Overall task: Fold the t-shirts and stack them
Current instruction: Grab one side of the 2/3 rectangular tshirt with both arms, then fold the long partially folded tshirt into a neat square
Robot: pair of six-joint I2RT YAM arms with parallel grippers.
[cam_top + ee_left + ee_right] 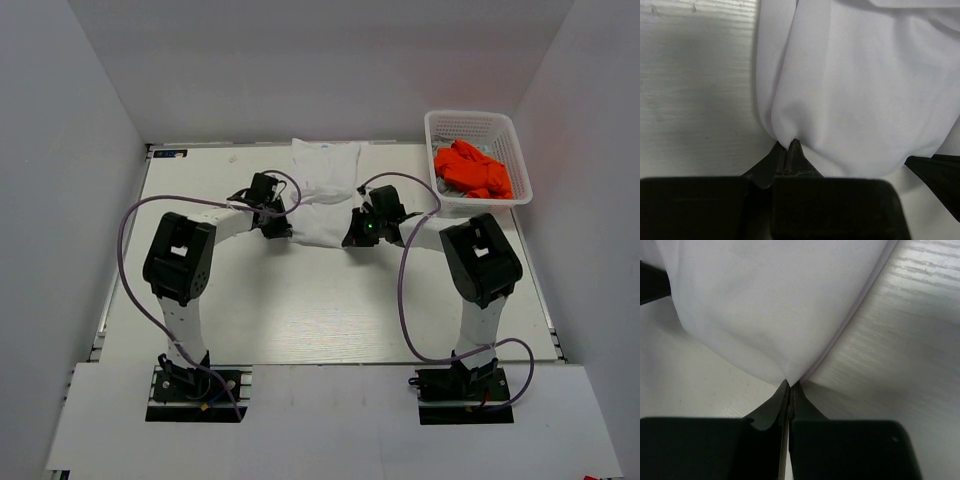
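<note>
Table (300, 310): pale wood grain, both arms reached out over it from the near edge.

Left claw (789, 146): pressed together on the near left corner of the white t-shirt (325, 185). In the left wrist view the cloth is gathered to a point between the fingers.

Right claw (790, 385): likewise clamped, with the near right corner of the same shirt pinched in it.

The pinched edge is held about mid-table. Whether it is lifted clear of the table cannot be told.

The rest of the shirt is spread towards the far edge, with a crease seen across it.

Far right: a white lattice basket (470, 118), with the orange t-shirt (472, 170) crumpled inside.
</note>
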